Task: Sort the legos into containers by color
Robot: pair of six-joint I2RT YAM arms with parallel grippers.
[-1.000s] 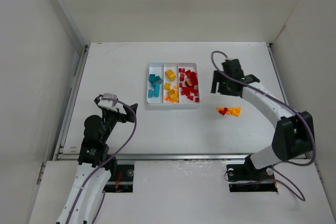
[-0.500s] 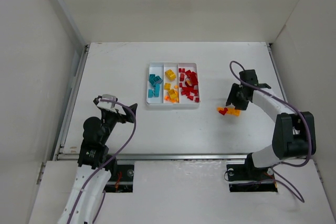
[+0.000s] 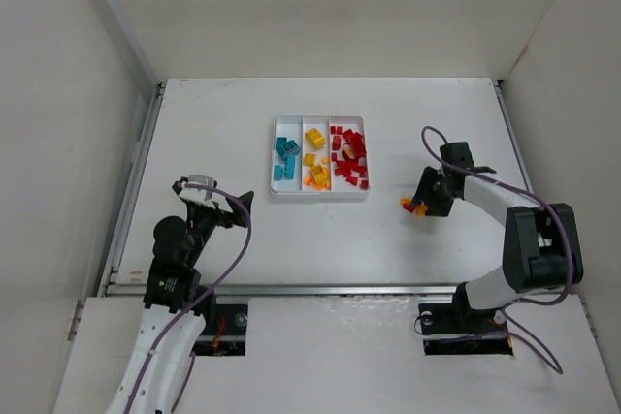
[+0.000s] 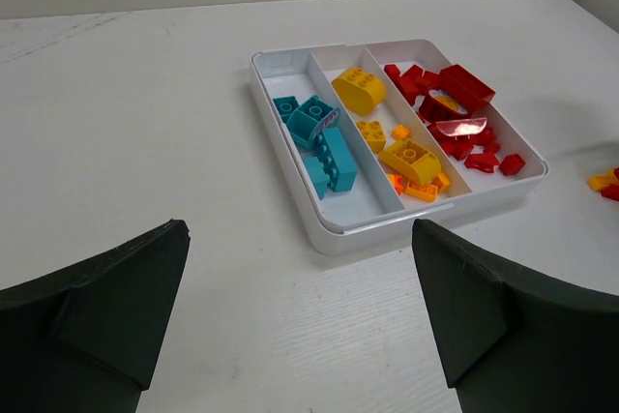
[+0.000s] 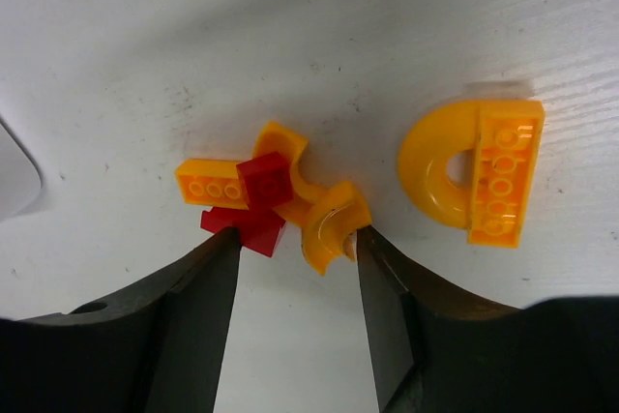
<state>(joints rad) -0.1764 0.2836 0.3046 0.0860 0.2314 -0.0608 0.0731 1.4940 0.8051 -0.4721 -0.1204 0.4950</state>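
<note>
Since the tray (image 3: 320, 195) already holds teal bricks (image 3: 284, 155) in its left compartment, yellow bricks (image 3: 314, 157) in the middle and red bricks (image 3: 350, 157) in the right, most of the sorting looks done to me. What is left lies on the desk (image 3: 223, 133) right of the tray: a small red-and-orange clump (image 5: 276, 205) and, just beside it, a yellow arch piece (image 5: 474, 176). My right fingers (image 5: 297, 234) stand half closed either side of the clump, which rests on the desk; whether they grip it I cannot tell. My left fingers (image 4: 298, 229) gape wide, holding nothing. No brand, label or writing is readable.
</note>
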